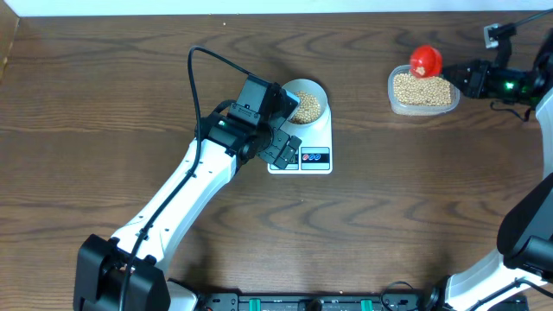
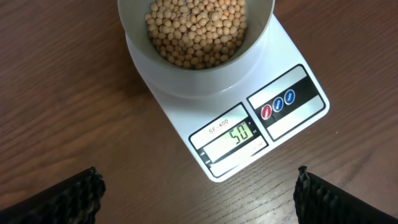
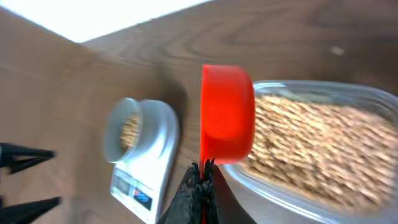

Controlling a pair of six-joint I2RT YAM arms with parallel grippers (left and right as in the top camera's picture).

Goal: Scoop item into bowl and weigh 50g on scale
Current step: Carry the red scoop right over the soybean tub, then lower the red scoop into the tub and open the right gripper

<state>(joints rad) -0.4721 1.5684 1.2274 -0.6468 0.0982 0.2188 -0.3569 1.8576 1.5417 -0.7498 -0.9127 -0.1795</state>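
Red scoop (image 3: 227,112) in right jaws; left jaws spread above scale (image 2: 186,118).

The dark wood-grain counter (image 1: 104,95) carries the white scale (image 1: 318,138) near its middle. A clear plastic tub (image 1: 391,97) sits at the far right, well apart from the scale, both resting flat.

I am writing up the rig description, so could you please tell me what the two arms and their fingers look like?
Both arms pair white links with black joints and wrists. The left arm has a black cable looping above its wrist; the right arm shows a small green light. The left fingers are black with ridged edges.
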